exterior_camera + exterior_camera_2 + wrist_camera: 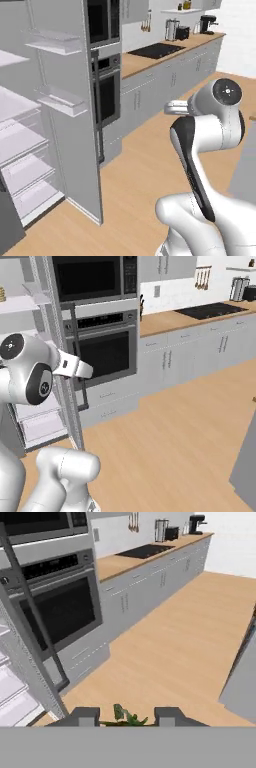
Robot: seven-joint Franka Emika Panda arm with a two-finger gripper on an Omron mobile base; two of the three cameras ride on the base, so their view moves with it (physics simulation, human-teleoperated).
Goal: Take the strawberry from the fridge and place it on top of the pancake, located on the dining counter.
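Note:
In the hand view my gripper is shut on the strawberry. Only its green leafy top pokes up between the two dark fingertips. The fridge stands open at the left with a yellowish item on its white shelves, and its grey door is swung out toward me. My hand hangs in the air well to the right of that door, above the wooden floor. A grey slab, apparently the dining counter's base, runs along the right edge. The pancake is out of view.
A black-glass oven under a microwave stands right of the fridge door. Beyond it runs the grey drawer-fronted worktop with a black cooktop, a toaster and a coffee machine. Open wood floor lies between that worktop and the grey slab.

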